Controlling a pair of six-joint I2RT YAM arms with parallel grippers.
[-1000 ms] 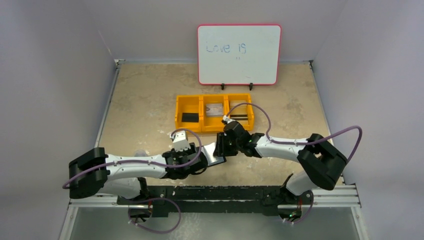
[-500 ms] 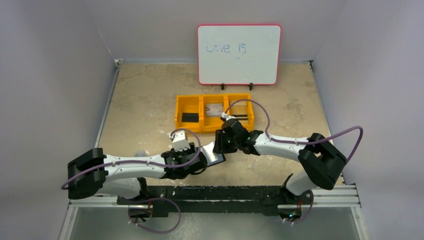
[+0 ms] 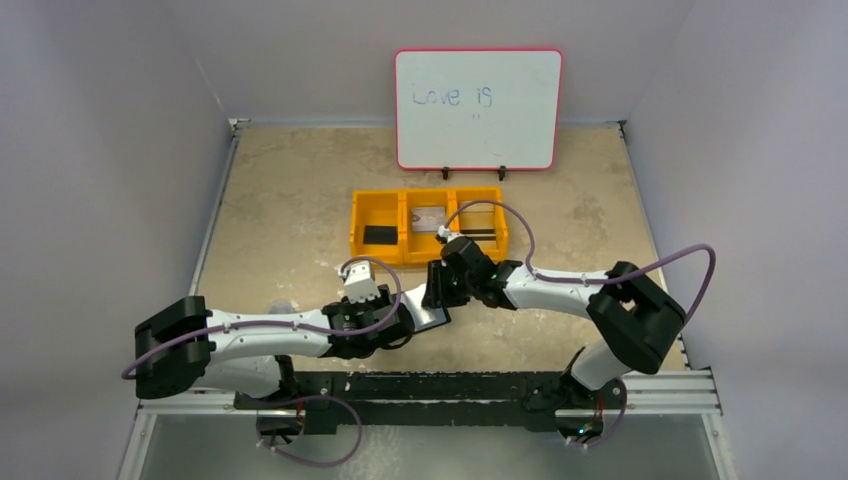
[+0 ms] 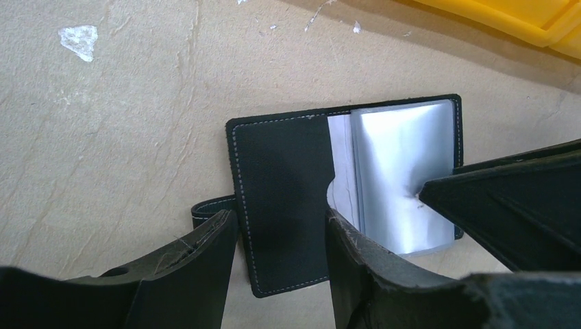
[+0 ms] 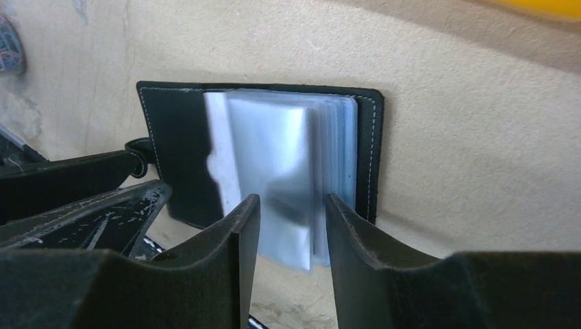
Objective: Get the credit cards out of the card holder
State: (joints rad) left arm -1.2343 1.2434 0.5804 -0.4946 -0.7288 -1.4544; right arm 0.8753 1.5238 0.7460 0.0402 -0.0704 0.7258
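Beige worktop [image 3: 290,200] carries the holder [image 4: 274,157], lying open and flat, with pale pockets [image 4: 404,178] fanned over one half. Left tool [image 4: 279,216], released, straddles the holder's black flap. Right tool [image 5: 291,205], jaws apart, reaches in from the holder's right, fingers either side of the pockets' edge. Just beyond the holder sits a yellow tray [image 3: 380,252]; farther beyond, a whiteboard [image 3: 478,108].

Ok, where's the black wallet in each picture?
Top external: the card holder lies open near the middle, below the yellow tray.
Left wrist: card holder in the centre, tray at top right.
Right wrist: card holder in the upper middle, tray at top right.
Shared landmark: the yellow tray.
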